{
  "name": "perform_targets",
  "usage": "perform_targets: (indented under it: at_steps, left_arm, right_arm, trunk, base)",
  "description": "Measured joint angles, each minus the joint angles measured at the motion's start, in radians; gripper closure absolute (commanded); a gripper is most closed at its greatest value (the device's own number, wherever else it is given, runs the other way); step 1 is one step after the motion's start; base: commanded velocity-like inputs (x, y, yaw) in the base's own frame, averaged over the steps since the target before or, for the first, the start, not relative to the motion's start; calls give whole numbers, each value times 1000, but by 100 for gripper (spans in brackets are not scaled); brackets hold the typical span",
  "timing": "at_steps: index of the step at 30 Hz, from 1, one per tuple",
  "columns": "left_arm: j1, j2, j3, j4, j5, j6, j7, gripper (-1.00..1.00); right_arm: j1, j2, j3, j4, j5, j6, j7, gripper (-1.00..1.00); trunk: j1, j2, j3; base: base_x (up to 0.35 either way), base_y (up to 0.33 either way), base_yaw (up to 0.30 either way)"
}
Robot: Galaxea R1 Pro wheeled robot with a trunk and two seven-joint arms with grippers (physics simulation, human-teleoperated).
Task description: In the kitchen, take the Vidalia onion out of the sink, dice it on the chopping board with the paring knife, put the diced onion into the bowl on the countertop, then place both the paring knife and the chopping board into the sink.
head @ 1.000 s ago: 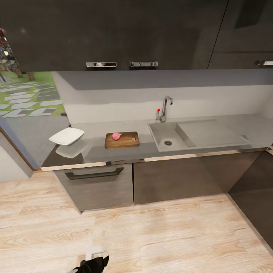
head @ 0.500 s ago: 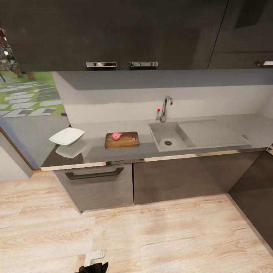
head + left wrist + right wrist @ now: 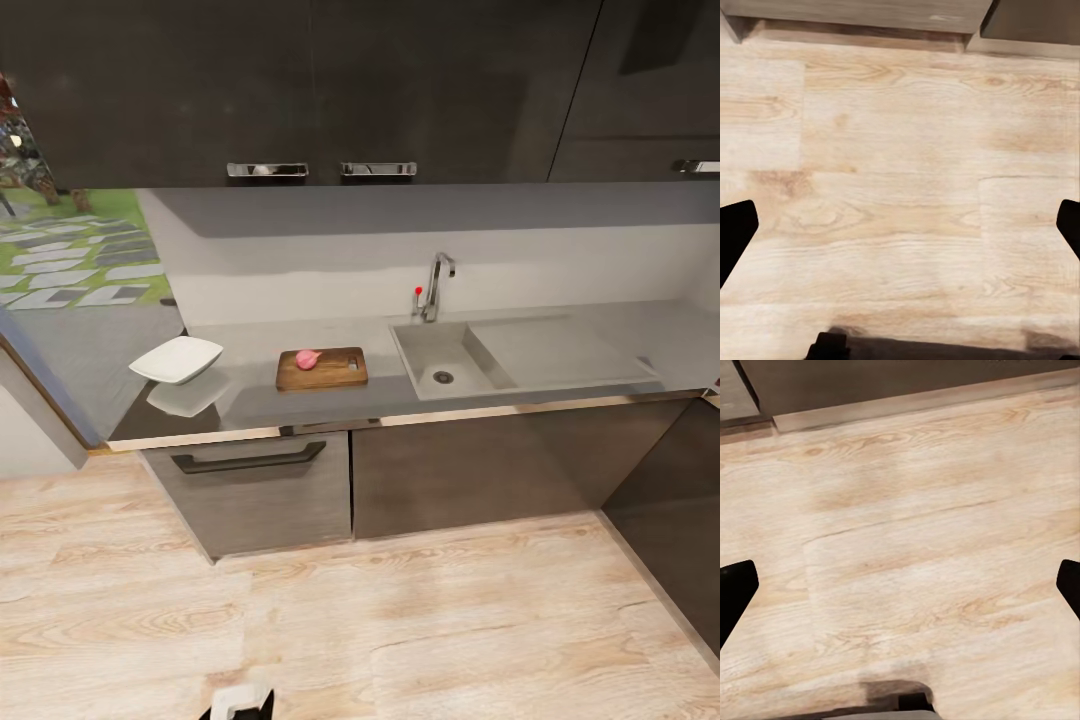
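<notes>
Nearest to me, both wrist views look straight down at the pale wooden floor (image 3: pixel 900 150). My left pincer (image 3: pixel 900 225) is spread wide with nothing between its dark fingertips (image 3: pixel 735 229), and my right pincer (image 3: pixel 900 585) is equally wide and empty, its fingertips (image 3: pixel 736 585) at the picture's 2 edges. At the bottom of the head view I can just see a bit of my left arm (image 3: pixel 240 704) low over the boards.

Further out stands the counter (image 3: pixel 250 400), grey over dark cabinets. On it the white bowl (image 3: pixel 177 359) sits toward the left end, well apart from the chopping board (image 3: pixel 322 368), which lies just beside the sink (image 3: pixel 440 358). The Vidalia onion (image 3: pixel 308 358) rests whole on the board near its left end, so I judge step 1 done and the dicing next. A small dark mark sits at the board's right end; I cannot tell whether that is the paring knife or the slot hole. Behind the sink rises the tap (image 3: pixel 436 285) with its red knob.

Next, I think I need to drive closer, raise an arm to counter height, find the knife and close on its handle.
</notes>
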Motion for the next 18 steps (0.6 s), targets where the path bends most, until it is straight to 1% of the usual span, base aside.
perform_targets:
  at_steps: [5,18]
  left_arm:
    - [0,13,0,13,1,-7,5,-100]
    - [0,14,-2,45,2,-8,6,-100]
  right_arm:
    - [0,0,0,0,0,-1,0,-100]
    - [0,0,0,0,0,0,0,-100]
  trunk:
    - [0,0,0]
    - [0,0,0]
  base:
    - [0,0,0]
    - [0,0,0]
